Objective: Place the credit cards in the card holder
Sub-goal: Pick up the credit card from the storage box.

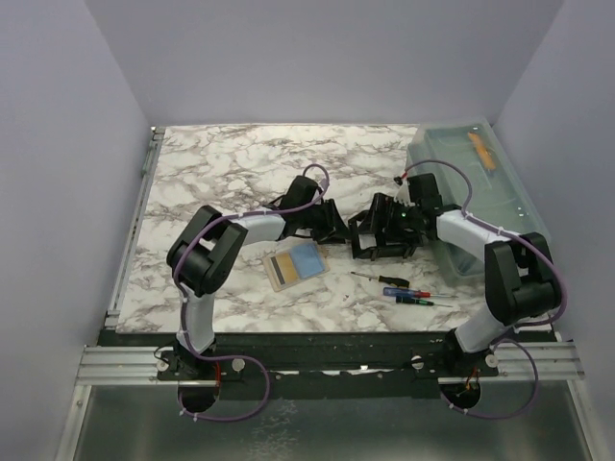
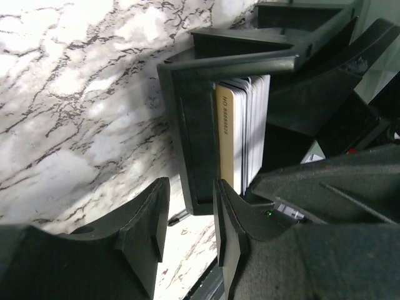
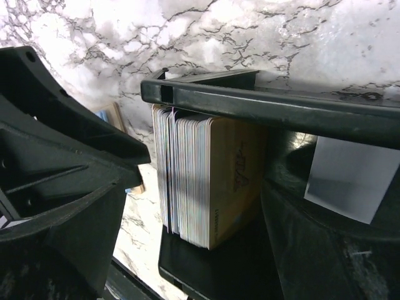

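Observation:
The black card holder (image 1: 373,245) stands at mid-table between my two grippers. In the left wrist view the card holder (image 2: 194,125) holds a stack of cards (image 2: 245,131) on edge, a tan one outermost. My left gripper (image 2: 190,206) is mostly closed, its jaws on either side of the holder's end wall, with a gap showing at the left finger (image 2: 150,225). My right gripper (image 3: 200,187) is open wide around the holder (image 3: 250,103) and its card stack (image 3: 206,181). On the table lie a tan striped credit card (image 1: 280,266) and a light blue one (image 1: 306,259).
A large translucent bin (image 1: 476,182) with an orange item inside stands at the right, beside the right arm. Small screwdrivers (image 1: 380,279) (image 1: 408,294) lie in front of the holder. Walls enclose the marble table on three sides.

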Controlling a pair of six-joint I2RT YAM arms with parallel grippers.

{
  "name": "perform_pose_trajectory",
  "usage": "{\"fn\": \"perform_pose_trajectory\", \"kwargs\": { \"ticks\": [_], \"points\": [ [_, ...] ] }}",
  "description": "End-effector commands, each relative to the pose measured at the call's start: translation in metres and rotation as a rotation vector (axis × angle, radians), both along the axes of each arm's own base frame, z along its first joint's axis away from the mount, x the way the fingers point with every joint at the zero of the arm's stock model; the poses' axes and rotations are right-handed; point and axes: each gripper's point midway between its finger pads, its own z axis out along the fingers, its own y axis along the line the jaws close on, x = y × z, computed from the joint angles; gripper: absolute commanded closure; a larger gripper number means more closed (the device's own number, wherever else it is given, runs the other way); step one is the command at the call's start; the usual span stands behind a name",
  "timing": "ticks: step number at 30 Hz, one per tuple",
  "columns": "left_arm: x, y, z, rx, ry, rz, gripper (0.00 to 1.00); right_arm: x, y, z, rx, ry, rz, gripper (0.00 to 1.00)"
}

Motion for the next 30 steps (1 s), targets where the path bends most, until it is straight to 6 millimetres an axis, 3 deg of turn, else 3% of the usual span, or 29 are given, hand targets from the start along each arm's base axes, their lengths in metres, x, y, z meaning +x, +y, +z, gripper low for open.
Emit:
{"fn": "perform_pose_trajectory", "kwargs": {
  "ticks": [1,7,14,30],
  "points": [
    [0.007,-0.009,-0.006,-0.003,0.001,0.005,0.61,0.001,0.012,-0.003,0.084,0.001,0.022,0.09],
    [0.009,-0.014,-0.016,0.005,0.016,0.000,0.62,-0.001,0.018,-0.007,0.124,0.019,0.042,0.12],
    [0.010,-0.016,-0.019,0.005,0.016,-0.004,0.62,-0.004,0.025,0.015,0.188,-0.021,0.062,0.23],
    [0.007,-0.022,-0.015,-0.004,0.013,-0.016,0.62,-0.007,0.024,0.019,0.191,-0.034,0.056,0.61]
  ]
}}
